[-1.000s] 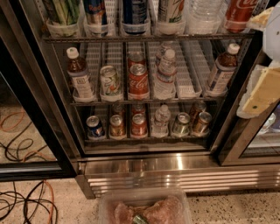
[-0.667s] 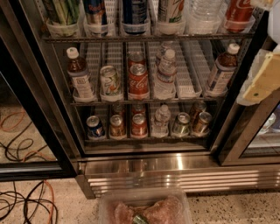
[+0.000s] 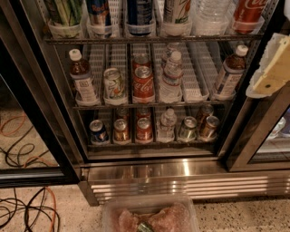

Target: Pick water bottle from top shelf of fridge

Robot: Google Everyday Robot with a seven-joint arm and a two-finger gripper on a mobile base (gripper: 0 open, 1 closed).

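The water bottle (image 3: 211, 16) is a wide, clear, ribbed bottle on the top shelf (image 3: 149, 40), second lane from the right, with its upper part cut off by the picture's edge. A red cola can (image 3: 247, 15) stands to its right and a white can (image 3: 176, 11) to its left. The fridge (image 3: 149, 170) stands open in front of me, with wire racks above a shiny steel base. My gripper (image 3: 272, 68), cream-coloured, hangs at the right edge, outside the fridge, below and to the right of the water bottle and apart from it.
The middle rack holds labelled bottles (image 3: 172, 72) and cans (image 3: 143, 84), and the lowest rack holds several cans (image 3: 144, 129). Black door frames flank the opening. Cables (image 3: 27, 208) lie on the floor at left. A clear plastic container (image 3: 149, 216) sits at bottom centre.
My gripper has risen a little along the right edge. Nothing in the fridge has moved.
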